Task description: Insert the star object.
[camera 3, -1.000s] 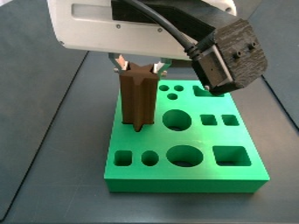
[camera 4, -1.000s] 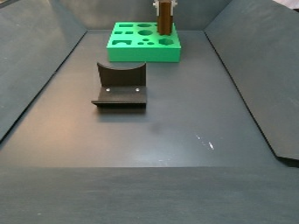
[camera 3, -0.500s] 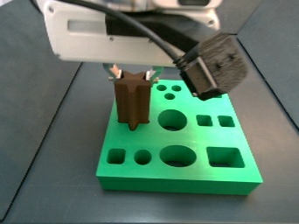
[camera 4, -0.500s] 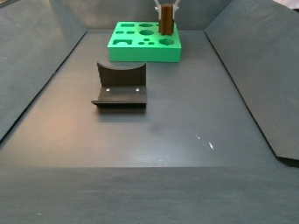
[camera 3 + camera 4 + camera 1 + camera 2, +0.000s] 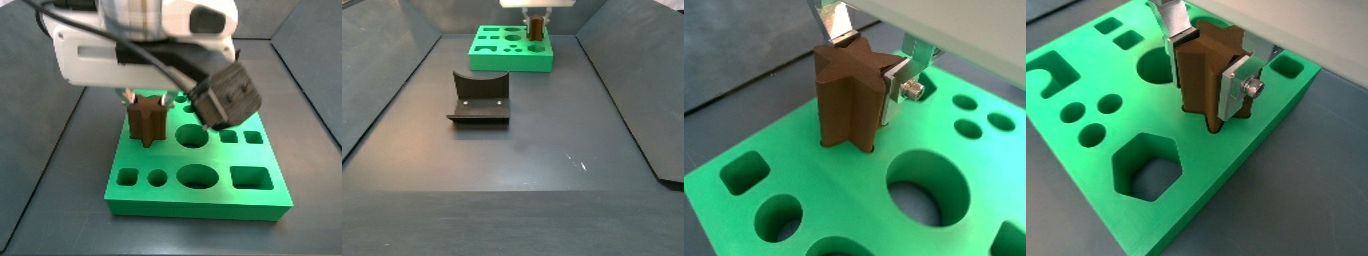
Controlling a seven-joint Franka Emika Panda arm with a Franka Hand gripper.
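In both wrist views, the end effector (image 5: 867, 55) is clamped on the brown star object (image 5: 854, 95), which stands upright with its lower end at the green board (image 5: 778, 165). In a side view, the fixture (image 5: 478, 98) sits well apart from the board. Keeping the piece vertical and its ridges aligned should help it slide in.

Legible text, labels, brands, numbers: none. Gripper (image 5: 863, 62), at 12 o'clock over the green board (image 5: 764, 150), is unmarked.
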